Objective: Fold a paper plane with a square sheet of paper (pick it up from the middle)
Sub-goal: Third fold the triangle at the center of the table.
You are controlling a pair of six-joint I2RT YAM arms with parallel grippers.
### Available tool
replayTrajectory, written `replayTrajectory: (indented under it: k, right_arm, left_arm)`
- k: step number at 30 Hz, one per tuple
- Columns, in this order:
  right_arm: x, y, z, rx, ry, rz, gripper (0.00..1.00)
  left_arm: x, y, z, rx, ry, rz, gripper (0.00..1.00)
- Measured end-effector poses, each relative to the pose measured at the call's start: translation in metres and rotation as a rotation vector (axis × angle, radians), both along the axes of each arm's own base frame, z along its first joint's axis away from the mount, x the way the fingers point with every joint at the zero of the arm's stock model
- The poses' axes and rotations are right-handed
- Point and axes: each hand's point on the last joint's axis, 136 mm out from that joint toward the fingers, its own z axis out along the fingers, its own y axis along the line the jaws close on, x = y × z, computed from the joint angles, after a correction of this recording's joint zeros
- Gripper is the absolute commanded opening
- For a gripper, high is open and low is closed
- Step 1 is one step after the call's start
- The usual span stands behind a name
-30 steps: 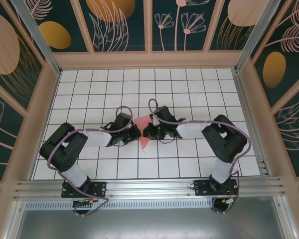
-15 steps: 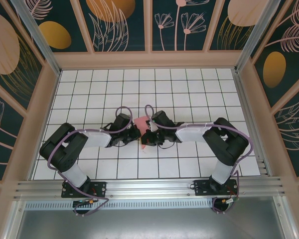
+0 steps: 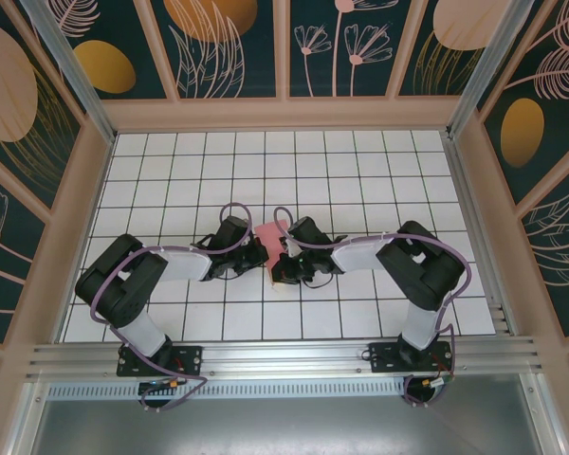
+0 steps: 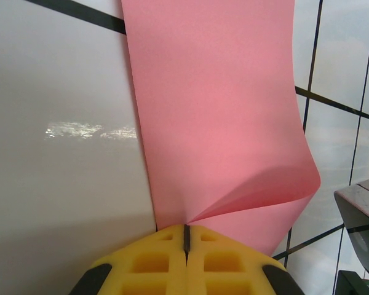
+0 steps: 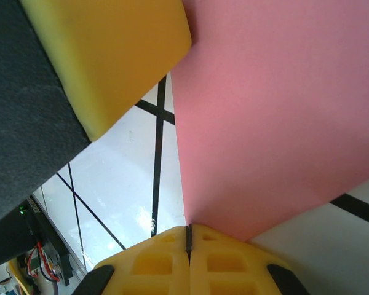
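The pink square sheet of paper (image 3: 267,233) sits at the table's middle, between the two grippers and mostly under them. My left gripper (image 3: 261,252) is shut, and the sheet (image 4: 215,110) fans out from its tip (image 4: 186,228). The sheet's right side curls over in a soft, uncreased bend. My right gripper (image 3: 278,265) is shut too, with a corner of the sheet (image 5: 277,110) pinched at its tip (image 5: 188,228). The left gripper's yellow finger (image 5: 117,55) hangs close above in the right wrist view.
The white tiled table (image 3: 360,171) with black grid lines is walled by patterned panels (image 3: 284,47) on three sides. An aluminium rail (image 3: 284,360) runs along the near edge by the arm bases. Both arms reach inward and almost touch at the centre.
My right gripper has moved toward the near edge, and now covers the lower part of the pink sheet. The left arm has stayed in place.
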Motion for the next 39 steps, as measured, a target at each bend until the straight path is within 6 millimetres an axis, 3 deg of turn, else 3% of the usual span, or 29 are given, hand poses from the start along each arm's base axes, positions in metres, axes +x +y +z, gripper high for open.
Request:
replayTrajectory:
  k: [11,18,27,36,39]
  right_arm:
    - [-0.012,0.000,-0.001,-0.020,-0.001,0.043,0.07]
    - [-0.010,-0.001,0.001,-0.034,-0.010,0.041,0.07]
    - [0.024,0.000,0.035,0.005,-0.115,-0.035,0.07]
    - [0.030,-0.005,0.001,-0.066,-0.074,-0.043,0.06]
    - [0.032,-0.006,-0.001,-0.068,-0.066,-0.049,0.06]
  left_arm:
    - [0.000,0.000,0.000,0.000,0.000,0.000,0.00]
    - [0.000,0.000,0.000,0.000,0.000,0.000,0.00]
    - [0.000,0.000,0.000,0.000,0.000,0.000,0.00]
    - [0.000,0.000,0.000,0.000,-0.001,0.001,0.00]
    - [0.000,0.000,0.000,0.001,-0.002,0.002,0.00]
